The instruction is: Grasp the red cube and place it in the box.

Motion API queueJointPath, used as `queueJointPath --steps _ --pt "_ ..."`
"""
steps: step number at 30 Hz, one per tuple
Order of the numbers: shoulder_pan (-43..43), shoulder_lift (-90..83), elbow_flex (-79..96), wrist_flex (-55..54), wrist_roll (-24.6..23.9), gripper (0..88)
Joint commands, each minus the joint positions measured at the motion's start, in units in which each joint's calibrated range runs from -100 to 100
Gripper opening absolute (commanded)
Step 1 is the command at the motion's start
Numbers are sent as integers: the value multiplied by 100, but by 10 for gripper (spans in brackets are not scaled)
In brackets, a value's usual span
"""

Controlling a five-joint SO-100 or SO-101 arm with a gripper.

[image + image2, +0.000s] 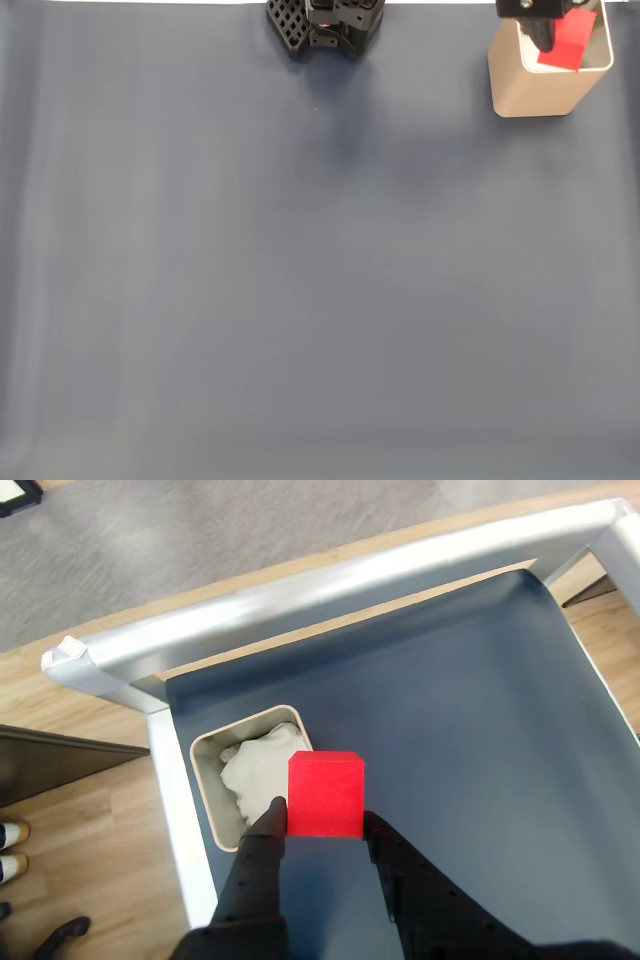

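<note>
Wrist view | tool (322,830) grips red cube (326,795) above box (203,780) rim's right edge

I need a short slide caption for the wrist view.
Gripper holds the red cube above the box.

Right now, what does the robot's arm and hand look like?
The hand is matte black plastic: two tapering fingers, one with a dotted texture. In the fixed view, the black arm base shows a perforated, grid-like shell. No cables or markings are visible.
</note>
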Motion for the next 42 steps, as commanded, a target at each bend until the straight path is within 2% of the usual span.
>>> queueJointPath --steps 1,32,42 --pt "-209 -212 11 -93 -39 1" --pt "-649 -246 112 -372 44 8" --pt "-834 -220 248 -716 5 108"
